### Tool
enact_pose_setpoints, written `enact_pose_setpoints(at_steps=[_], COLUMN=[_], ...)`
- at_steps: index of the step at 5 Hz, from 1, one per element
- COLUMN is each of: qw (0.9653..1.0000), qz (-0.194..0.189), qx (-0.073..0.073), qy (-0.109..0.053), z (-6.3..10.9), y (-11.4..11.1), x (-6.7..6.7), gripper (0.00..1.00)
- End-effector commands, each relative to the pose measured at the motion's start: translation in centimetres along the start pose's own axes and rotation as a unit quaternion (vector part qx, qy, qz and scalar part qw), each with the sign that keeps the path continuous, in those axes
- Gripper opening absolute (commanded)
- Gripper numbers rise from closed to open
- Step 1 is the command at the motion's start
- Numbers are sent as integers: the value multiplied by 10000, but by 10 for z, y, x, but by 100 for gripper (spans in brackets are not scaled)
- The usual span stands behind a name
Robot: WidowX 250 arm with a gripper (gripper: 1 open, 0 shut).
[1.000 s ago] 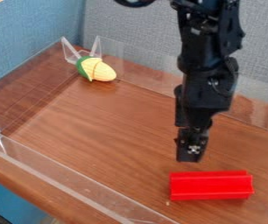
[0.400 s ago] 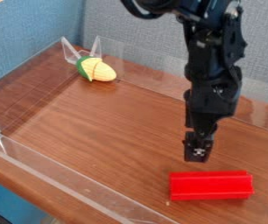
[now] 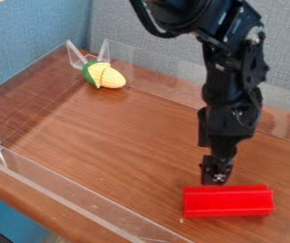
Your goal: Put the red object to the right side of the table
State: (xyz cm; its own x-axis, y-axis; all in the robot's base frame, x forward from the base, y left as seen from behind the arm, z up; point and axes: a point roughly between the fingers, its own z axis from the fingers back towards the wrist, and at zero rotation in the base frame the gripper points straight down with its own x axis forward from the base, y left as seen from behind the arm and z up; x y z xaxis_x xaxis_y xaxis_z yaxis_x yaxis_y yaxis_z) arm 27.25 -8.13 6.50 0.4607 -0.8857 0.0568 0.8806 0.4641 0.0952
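Against the earlier frames, my gripper [image 3: 216,172] sits lower and nearer the front of the table [image 3: 97,133], its tip now just above the upper edge of the red object [image 3: 228,200], toward that block's left half; whether it touches the block I cannot tell. The red object has not shifted between frames, and neither has the corn toy [image 3: 106,75]. My jaws are small and dark from this view; by the reading they stand at their widest, and nothing is held between them. The gripper points straight down, with the black arm rising from it toward 12 o'clock and bending left out of the top of the frame. The surface is a dark reddish-brown wood-grain tabletop bounded by low clear acrylic walls [image 3: 72,195]. Behind it stands a blue-grey partition [image 3: 46,24], and a paler wall shows at 1 o'clock. The corn toy lies at the far left, about 10 o'clock from the table's centre, close to the back wall. The red object lies flat at about 5 o'clock from the table's centre, near the front right corner, well apart from the corn toy. Its long axis runs from 9 o'clock to 3 o'clock, at a clear angle to the front wall.
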Motion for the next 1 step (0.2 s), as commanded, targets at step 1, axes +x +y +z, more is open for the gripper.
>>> enact_pose_setpoints(at_steps=[1], qw=[9996], qz=[-23], qx=[225], qy=[-157], z=[23], y=[9], x=[6], gripper=[100])
